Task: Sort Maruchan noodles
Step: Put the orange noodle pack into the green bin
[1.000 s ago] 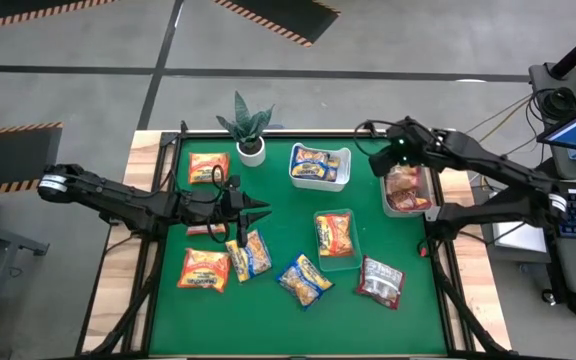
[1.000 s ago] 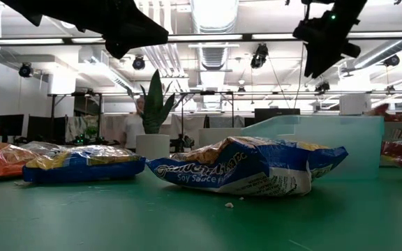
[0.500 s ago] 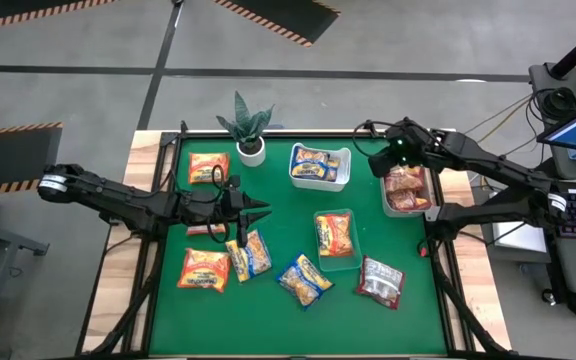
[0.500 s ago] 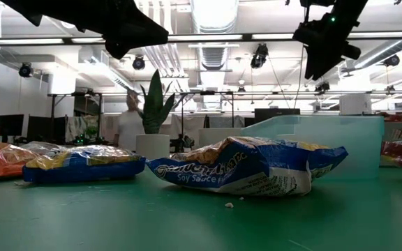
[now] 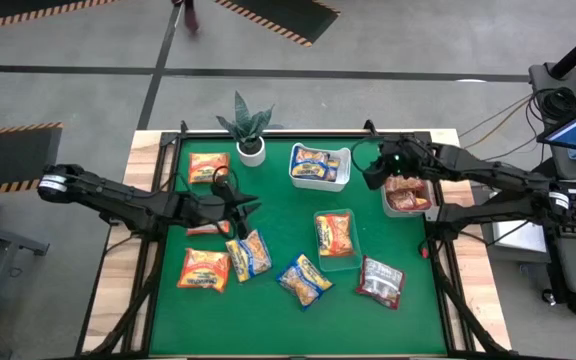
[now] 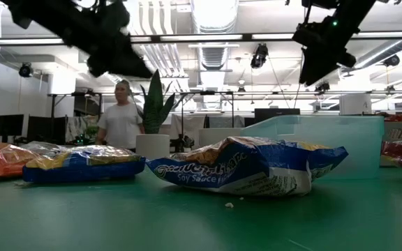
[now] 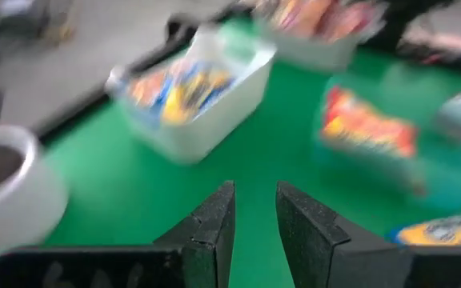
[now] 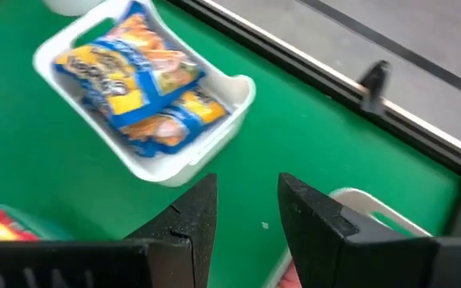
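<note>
Left claw (image 5: 251, 203) above desk (image 5: 278, 310) centre-left, fingers (image 7: 214, 224) slightly apart, empty. Right claw (image 5: 368, 176) raised between white tub (image 5: 340, 172) and grey bin (image 5: 420, 208) near far right corner, fingers (image 8: 198, 212) apart, empty. Yellow-and-blue packets (image 5: 312, 162) in white tub; orange packet (image 5: 334, 235) in clear tray (image 5: 351, 262) mid-desk; red packets (image 5: 406, 188) in grey bin. Loose on desk: orange packets (image 5: 204, 269), yellow-and-blue packets (image 5: 304, 280), dark red-and-silver packet (image 5: 380, 281). Potted plant (image 5: 248, 130) at far edge. Person (image 6: 121, 118) in room beyond.
</note>
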You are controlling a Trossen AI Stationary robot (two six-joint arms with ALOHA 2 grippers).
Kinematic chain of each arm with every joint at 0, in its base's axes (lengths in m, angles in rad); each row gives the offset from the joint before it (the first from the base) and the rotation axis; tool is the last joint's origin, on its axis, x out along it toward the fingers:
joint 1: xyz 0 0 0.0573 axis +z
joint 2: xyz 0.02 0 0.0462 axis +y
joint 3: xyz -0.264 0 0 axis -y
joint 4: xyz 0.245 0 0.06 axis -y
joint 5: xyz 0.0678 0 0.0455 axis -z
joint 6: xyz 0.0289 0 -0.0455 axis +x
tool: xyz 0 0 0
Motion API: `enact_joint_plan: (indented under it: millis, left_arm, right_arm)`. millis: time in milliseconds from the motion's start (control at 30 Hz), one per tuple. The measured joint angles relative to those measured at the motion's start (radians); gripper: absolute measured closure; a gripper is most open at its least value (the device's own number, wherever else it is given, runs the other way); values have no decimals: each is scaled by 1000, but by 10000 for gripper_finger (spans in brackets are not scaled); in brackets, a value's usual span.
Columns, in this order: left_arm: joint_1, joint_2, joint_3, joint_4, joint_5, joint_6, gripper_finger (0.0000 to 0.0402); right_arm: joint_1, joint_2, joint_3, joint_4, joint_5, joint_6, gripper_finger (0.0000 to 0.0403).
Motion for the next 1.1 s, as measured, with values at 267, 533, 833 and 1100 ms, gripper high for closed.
enact_joint_plan:
  millis: [267,533,833,1100]
  left_arm:
    - [19,0,0,-364,-109,-354,326]
    - [73,1,0,-499,-145,-549,326]
    - [161,14,0,-505,-259,-617,326]
    - [265,151,0,-508,-286,-565,326]
  right_arm:
    - [78,-34,-118,203,-2,3,280]
    - [116,-30,-172,345,-7,27,280]
    - [118,-28,-175,348,-24,38,280]
    - [118,-28,-175,349,-24,37,280]
